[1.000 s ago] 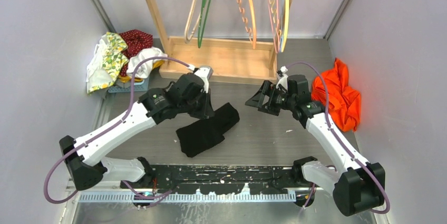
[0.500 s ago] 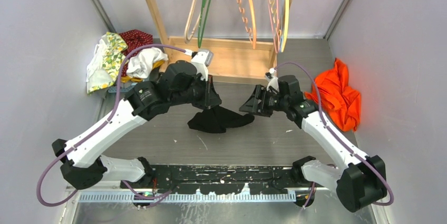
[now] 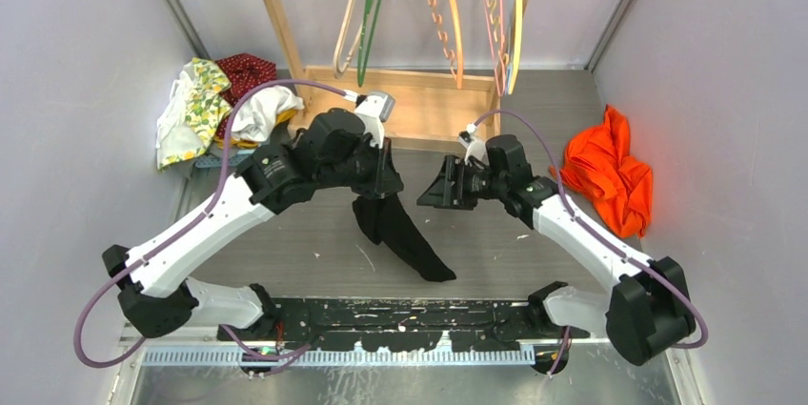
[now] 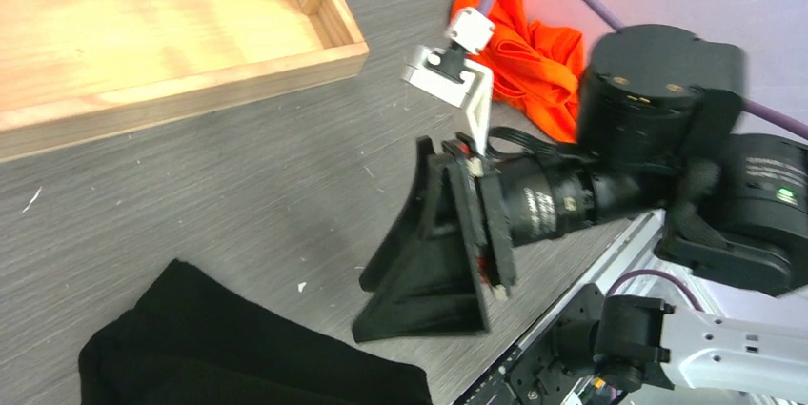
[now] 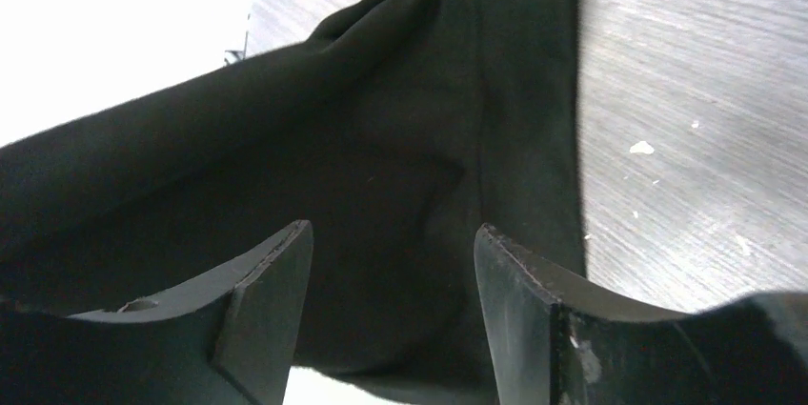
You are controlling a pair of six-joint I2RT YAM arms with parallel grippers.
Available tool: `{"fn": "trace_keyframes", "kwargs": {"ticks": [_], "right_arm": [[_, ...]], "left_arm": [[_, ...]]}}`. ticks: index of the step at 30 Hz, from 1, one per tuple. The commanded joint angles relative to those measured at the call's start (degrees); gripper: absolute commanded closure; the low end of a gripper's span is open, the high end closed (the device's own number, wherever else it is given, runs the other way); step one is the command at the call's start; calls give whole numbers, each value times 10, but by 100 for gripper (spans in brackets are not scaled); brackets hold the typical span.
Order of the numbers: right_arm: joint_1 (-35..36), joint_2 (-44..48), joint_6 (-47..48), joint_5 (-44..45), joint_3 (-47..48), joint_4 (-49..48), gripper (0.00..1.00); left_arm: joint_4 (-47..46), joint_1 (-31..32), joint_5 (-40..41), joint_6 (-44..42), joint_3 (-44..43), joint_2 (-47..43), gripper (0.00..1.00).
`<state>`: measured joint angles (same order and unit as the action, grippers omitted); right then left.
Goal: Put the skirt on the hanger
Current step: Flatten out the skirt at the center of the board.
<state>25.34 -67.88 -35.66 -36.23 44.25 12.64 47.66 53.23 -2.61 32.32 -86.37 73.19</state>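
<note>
Skirt (image 3: 405, 233), black and limp, hangs crumpled from left tool (image 3: 375, 192).

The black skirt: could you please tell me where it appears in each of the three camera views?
Top external: black skirt at centre, hanging from the left gripper.
Left wrist: black skirt in the bottom left corner.
Right wrist: black skirt fills the middle, beyond the right gripper, whose jaws stand open.
Shared landmark: the grey wood-grain table, seen in all three.
</note>
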Motion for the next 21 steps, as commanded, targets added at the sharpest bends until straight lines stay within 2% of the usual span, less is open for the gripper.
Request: {"fn": "trace_keyframes", "kwargs": {"ticks": [1, 7, 10, 14, 17, 21], "right_arm": [[19, 61, 12, -29, -25, -32, 34], [80, 118, 38, 29, -44, 19, 38], [117, 117, 44, 103, -51, 47, 38], [131, 89, 26, 199, -59, 85, 39], [131, 57, 8, 243, -70, 92, 39], [132, -1, 7, 261, -67, 78, 40]], "left_arm": [[-14, -11, 2, -14, -6, 14, 96], [-20, -35, 11, -15, 17, 15, 96], [-7, -50, 44, -13, 35, 7, 95], [7, -56, 83, 34, 140, -57, 95], [2, -55, 74, 88, 230, -117, 95], [0, -54, 58, 151, 334, -202, 92]]}}
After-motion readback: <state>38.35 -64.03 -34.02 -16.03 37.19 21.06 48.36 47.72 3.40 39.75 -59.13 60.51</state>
